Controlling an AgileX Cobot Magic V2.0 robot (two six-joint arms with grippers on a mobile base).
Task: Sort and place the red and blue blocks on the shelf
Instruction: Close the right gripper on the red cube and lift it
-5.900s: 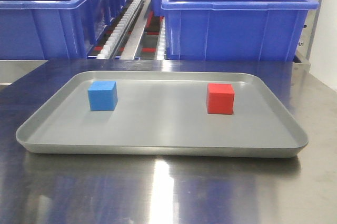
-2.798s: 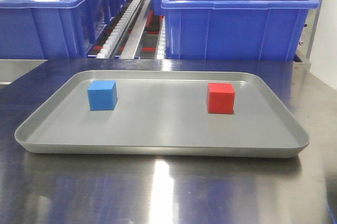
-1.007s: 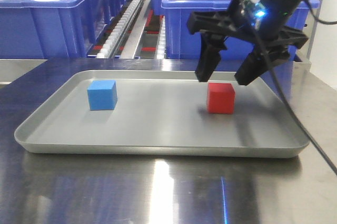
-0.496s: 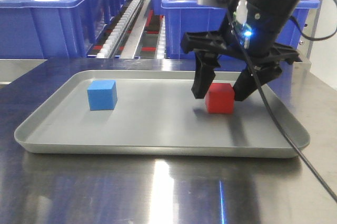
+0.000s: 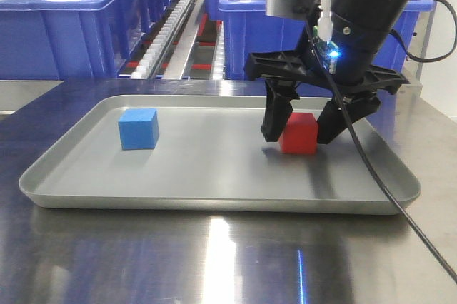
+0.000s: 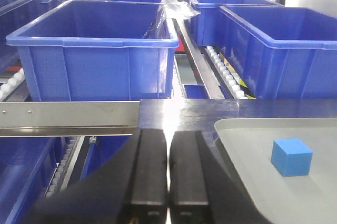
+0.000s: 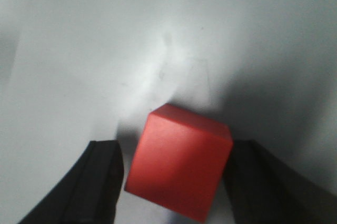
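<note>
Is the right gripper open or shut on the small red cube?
Open: right gripper fingers straddle the small red cube, a gap beside one.

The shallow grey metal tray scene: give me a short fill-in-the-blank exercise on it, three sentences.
1. The small matte cube between the open fingers of the right gripper is coloured ____.
2. The shallow grey metal tray holds ____ cubes in all.
3. The large plastic bins behind the tray are dark ____.

Missing words: red; two; blue.
</note>
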